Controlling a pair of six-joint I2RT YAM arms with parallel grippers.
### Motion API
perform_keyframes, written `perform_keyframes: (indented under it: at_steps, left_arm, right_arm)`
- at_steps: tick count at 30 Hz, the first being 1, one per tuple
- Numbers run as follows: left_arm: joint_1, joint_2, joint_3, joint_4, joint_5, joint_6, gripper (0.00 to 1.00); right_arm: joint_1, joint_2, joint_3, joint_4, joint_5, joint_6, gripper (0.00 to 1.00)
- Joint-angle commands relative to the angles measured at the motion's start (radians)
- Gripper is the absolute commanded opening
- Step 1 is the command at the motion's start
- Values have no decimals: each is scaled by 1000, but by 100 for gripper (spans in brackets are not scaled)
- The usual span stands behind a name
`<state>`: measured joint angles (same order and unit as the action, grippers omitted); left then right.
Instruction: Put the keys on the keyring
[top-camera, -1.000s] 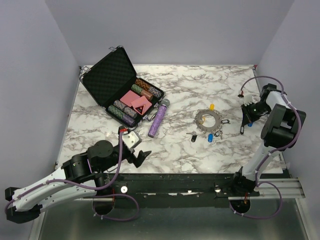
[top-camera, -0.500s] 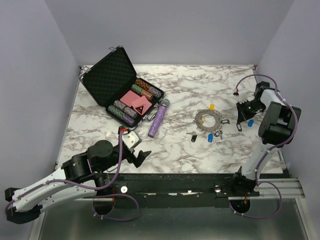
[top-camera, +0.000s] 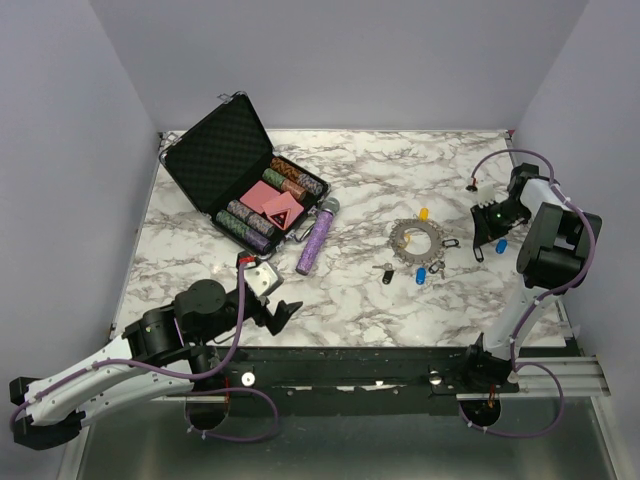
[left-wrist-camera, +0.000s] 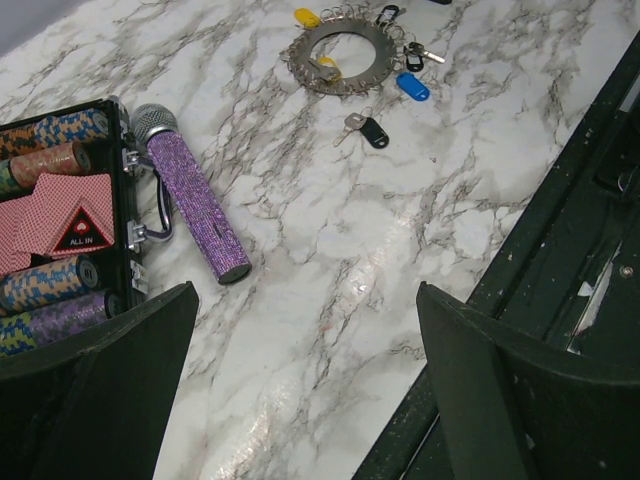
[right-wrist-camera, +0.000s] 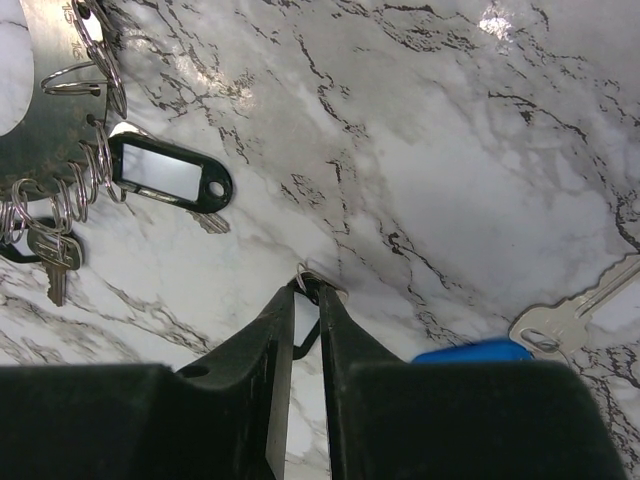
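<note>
- Your right gripper (right-wrist-camera: 308, 300) has its two fingers (right-wrist-camera: 268, 345) drawn almost together, with only a thin slit between them.
- At the tips, those fingers are opening around a small split ring (right-wrist-camera: 306, 274). A thin black loop shows in the slit just behind it.
- You cannot tell from the wrist view whether that ring carries a key.
- The fingertips are down close to the marble table (right-wrist-camera: 480, 150), near its right side in the overhead view.
- Just to the right of the fingers, a silver key (right-wrist-camera: 575, 310) lies flat with a blue tag (right-wrist-camera: 470, 352) right beside its head. Both are near the gripper, and neither touches it.
- The keyring (top-camera: 414, 240) lies flat on the table to the left of your right gripper, apart from it.
- In the right wrist view, the keyring's flat rim and wire loops fill the top left corner. A black tag (right-wrist-camera: 170, 178) with a clear window lies against that rim.
- A black-headed key (top-camera: 387, 273) and a blue-capped key (top-camera: 421, 276) lie loose on the near side of the keyring. A yellow-capped key (top-camera: 423, 213) sits at its far rim.
- Your left gripper (top-camera: 280, 312) is spread wide with nothing between its fingers. It hovers by the table's near edge, well apart from the keyring.
- The left wrist camera also takes in a purple glitter tube (left-wrist-camera: 190, 205) lying just beside an open black case (left-wrist-camera: 118, 215).
</note>
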<state>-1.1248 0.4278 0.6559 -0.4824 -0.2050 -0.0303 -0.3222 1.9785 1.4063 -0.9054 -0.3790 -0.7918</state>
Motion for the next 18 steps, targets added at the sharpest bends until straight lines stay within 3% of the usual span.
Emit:
perform_keyframes:
  at_steps: [1,18]
  left_arm:
    - [8,-8,-7,-10,26,3,99]
    - [13,-15,-9,-8,36,1,99]
  right_arm:
    - [2,-20,40,2,3,5,26]
    - [3,-95,80,-61,-73,-12,33]
